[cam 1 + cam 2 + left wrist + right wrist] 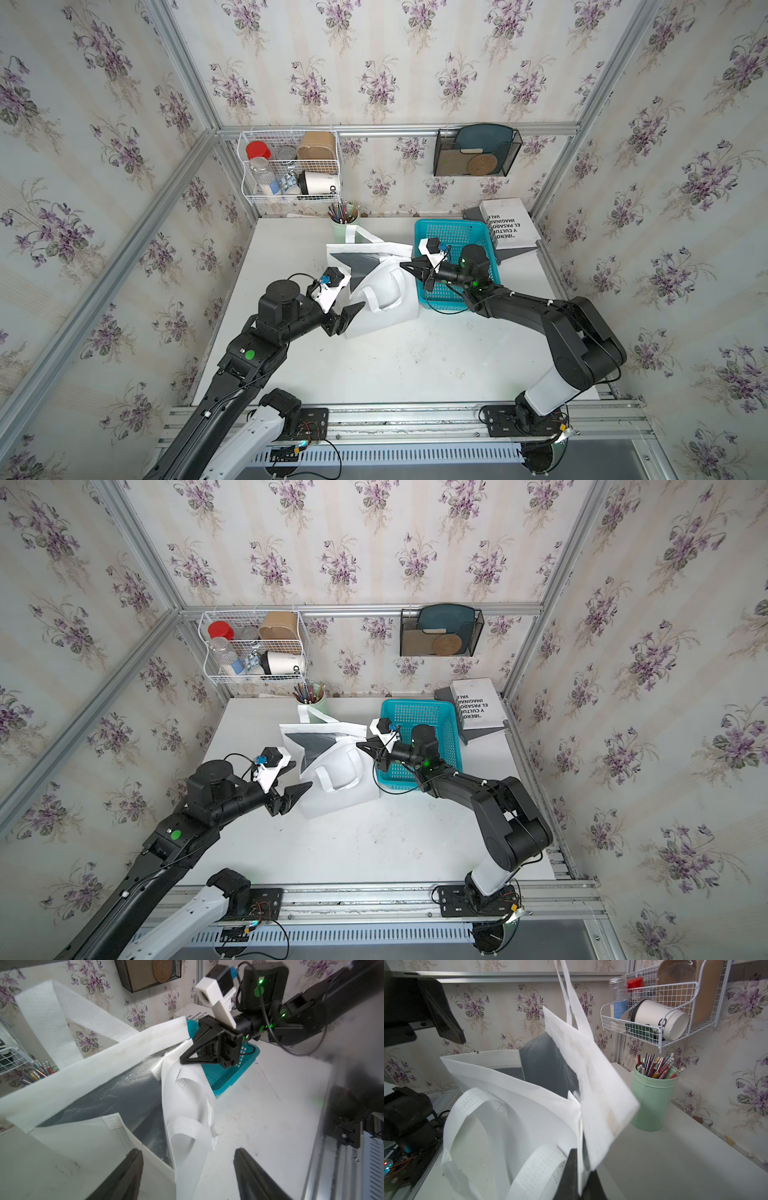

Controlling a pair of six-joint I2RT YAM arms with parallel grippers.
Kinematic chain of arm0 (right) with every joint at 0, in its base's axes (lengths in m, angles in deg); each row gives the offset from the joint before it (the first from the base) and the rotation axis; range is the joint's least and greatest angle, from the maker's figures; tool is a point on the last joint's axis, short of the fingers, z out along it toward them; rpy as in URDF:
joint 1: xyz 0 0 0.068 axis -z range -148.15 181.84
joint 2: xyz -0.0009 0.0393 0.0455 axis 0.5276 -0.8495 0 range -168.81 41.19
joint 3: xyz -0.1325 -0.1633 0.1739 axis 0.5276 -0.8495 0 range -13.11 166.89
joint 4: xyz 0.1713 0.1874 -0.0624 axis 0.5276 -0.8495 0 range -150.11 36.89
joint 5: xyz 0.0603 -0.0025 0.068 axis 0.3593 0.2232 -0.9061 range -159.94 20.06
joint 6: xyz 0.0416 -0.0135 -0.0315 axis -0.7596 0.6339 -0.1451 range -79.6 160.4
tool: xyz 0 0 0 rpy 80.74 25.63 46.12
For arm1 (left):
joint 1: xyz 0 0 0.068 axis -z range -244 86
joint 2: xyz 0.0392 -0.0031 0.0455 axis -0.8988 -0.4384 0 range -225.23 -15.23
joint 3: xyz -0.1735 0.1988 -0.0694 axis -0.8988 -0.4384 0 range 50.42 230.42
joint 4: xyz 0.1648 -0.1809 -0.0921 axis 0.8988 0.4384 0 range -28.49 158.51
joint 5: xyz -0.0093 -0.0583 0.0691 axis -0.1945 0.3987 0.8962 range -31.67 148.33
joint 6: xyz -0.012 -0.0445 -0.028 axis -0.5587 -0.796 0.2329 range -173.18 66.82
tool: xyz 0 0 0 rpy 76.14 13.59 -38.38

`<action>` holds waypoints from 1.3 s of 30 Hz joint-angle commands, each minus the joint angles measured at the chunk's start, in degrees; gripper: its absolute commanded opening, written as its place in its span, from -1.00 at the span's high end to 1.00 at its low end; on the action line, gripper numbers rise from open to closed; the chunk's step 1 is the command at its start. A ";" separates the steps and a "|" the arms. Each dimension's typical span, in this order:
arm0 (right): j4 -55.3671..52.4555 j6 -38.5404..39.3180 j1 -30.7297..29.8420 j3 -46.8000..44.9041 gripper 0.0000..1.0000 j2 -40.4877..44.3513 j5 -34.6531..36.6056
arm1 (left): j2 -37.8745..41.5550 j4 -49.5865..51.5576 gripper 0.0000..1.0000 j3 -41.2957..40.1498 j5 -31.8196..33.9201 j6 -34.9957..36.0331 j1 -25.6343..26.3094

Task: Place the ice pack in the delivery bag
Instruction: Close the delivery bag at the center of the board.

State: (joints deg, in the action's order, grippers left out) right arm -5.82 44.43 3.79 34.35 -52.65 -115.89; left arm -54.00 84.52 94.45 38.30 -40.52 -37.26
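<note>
Nearest me, my left claw (187,1149) is released. Its jaws are spread wide with the near corner of the delivery bag (390,309) between them, and I see neither finger pressing the fabric. The bag stands upright on the table (374,365), mouth up, its long axis running across the table from my left to my right. Its near wall sags inward with the handle loop (182,1128) flopped over it, so only a wedge of silver lining shows.

Beyond, my right claw (409,267) is clenched on the right end of the bag's rim, just beside the turquoise basket (453,237).

I cannot find the ice pack in any view, so I cannot tell where it lies or which way it points.

I judge the step in hand to be spreading the mouth. Next, my left claw should pinch the sagging wall and draw it toward me, gently, lest the light bag tip.
</note>
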 commanded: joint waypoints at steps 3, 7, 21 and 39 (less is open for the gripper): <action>0.74 -1.13 0.27 -0.16 1.00 -0.14 0.08 | -2.84 -4.95 -0.41 -1.74 7.68 6.21 0.09; 1.45 -1.21 0.36 -0.39 1.00 -0.21 -0.47 | -6.57 -11.95 -0.26 -3.15 12.00 5.87 -0.81; 3.82 -2.20 0.63 -2.28 1.00 0.64 -4.57 | -22.37 -25.27 0.66 -1.47 -11.85 -0.97 -18.25; -1.62 0.29 1.42 -1.38 1.00 1.94 -7.39 | -31.67 -31.75 -0.29 0.14 -28.30 1.18 -25.46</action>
State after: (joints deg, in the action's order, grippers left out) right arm -5.53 44.69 5.02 32.49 -50.99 -121.62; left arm -85.01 52.89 94.49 15.22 -42.46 -61.87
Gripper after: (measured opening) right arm 0.077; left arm 0.641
